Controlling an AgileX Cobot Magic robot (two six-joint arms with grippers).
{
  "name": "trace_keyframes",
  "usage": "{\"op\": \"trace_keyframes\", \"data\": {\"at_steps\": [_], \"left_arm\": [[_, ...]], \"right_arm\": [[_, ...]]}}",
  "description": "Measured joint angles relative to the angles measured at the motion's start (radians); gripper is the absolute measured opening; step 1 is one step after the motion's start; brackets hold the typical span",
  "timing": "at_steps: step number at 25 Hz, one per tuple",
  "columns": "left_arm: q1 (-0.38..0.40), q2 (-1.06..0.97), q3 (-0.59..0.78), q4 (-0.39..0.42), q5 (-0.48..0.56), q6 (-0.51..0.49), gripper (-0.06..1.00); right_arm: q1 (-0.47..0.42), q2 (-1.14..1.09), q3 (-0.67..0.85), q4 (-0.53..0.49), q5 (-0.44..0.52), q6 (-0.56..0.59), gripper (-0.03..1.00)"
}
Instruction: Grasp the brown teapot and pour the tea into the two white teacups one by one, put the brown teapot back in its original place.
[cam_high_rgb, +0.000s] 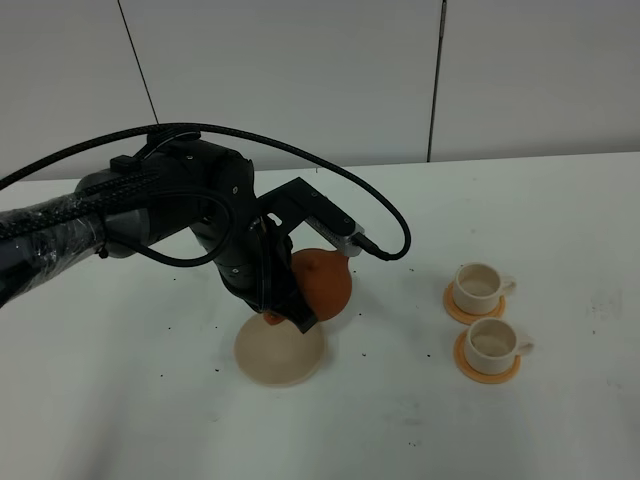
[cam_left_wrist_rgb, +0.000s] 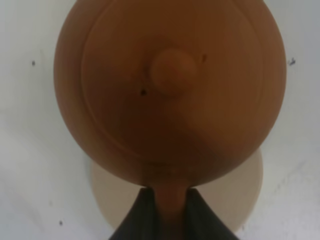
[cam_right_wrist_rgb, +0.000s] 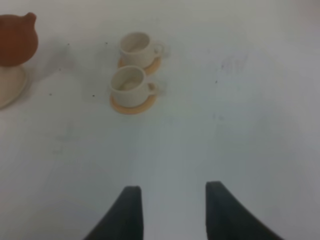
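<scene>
My left gripper (cam_high_rgb: 285, 308) is shut on the loop handle of the brown teapot (cam_high_rgb: 325, 280). It holds the pot just above the right side of the pale beige trivet (cam_high_rgb: 278, 358). In the left wrist view the teapot lid and knob (cam_left_wrist_rgb: 170, 75) fill the frame, with the trivet (cam_left_wrist_rgb: 240, 195) below and dark fingers (cam_left_wrist_rgb: 137, 222) on either side of the handle. The two white teacups (cam_high_rgb: 478, 285) (cam_high_rgb: 490, 342) stand on orange coasters to the right. No tea shows in them. My right gripper (cam_right_wrist_rgb: 172, 210) is open and empty over bare table, and sees the teapot (cam_right_wrist_rgb: 15, 40) and cups (cam_right_wrist_rgb: 136, 47) (cam_right_wrist_rgb: 127, 85).
The white table (cam_high_rgb: 560, 220) carries only small dark specks. Two orange coasters (cam_high_rgb: 458, 308) (cam_high_rgb: 468, 366) lie under the cups. A black cable (cam_high_rgb: 390, 215) loops from the left arm above the teapot. The right arm is outside the exterior high view.
</scene>
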Motion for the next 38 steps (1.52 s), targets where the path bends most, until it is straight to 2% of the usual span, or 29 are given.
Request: {"op": "trace_keyframes", "data": {"at_steps": [5,15,22,35,38], "left_arm": [[0.0,0.0,0.0,-0.047,-0.046,0.087,0.17],[0.0,0.006,-0.018,-0.064,-0.064,0.115,0.17],[0.0,0.086,-0.184,-0.066,0.021,0.146,0.17],[-0.01,0.32,-0.588,-0.107,0.188,0.336,0.17],[-0.026,0.367,-0.664,-0.108,0.206,0.352,0.17]], "right_arm": [[0.0,0.0,0.0,0.0,0.0,0.0,0.29],[0.0,0.0,0.0,0.0,0.0,0.0,0.29],[0.0,0.0,0.0,0.0,0.0,0.0,0.29],[0.0,0.0,0.0,0.0,0.0,0.0,0.29],[0.0,0.0,0.0,0.0,0.0,0.0,0.29]]}}
